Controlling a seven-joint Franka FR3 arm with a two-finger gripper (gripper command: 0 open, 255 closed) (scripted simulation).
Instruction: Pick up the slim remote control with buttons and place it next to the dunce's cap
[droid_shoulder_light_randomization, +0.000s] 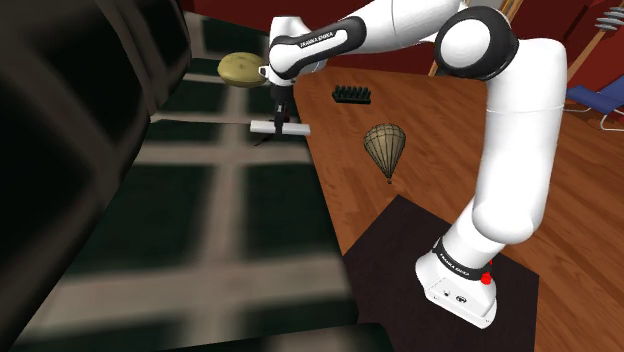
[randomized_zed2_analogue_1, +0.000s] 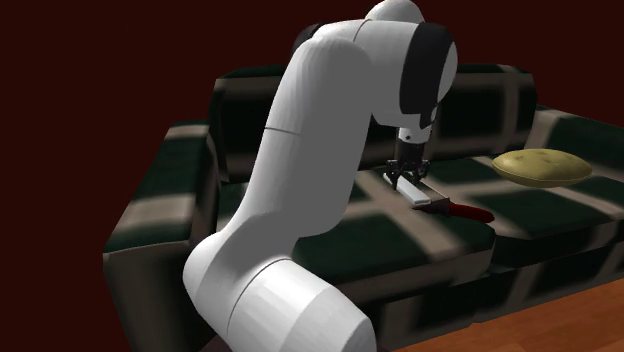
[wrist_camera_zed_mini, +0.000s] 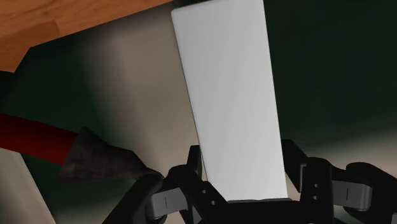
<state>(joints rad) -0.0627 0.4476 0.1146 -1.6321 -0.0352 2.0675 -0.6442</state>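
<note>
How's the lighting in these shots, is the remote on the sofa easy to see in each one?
Shoulder view: the pale remote stands out against the dark checked sofa. Second exterior view: dim overall, but it reads bright. Wrist view: evenly lit, plain grey-white, no glare, no buttons showing.

We see remote control (wrist_camera_zed_mini: 232, 95) plain white | pincer (wrist_camera_zed_mini: 243, 175) black with grey parts | sofa (randomized_zed2_analogue_1: 170, 200) dark green, crossed by pale beige plaid bands | floor (droid_shoulder_light_randomization: 440, 170) orange-brown wood grain | cone-shaped cap (droid_shoulder_light_randomization: 385, 148) olive-tan with dark ribs | tool (wrist_camera_zed_mini: 95, 159) red handle, dark grey head | we note oval cushion (randomized_zed2_analogue_1: 543, 166) mottled yellow-olive | wall (randomized_zed2_analogue_1: 80, 80) deep red
</note>
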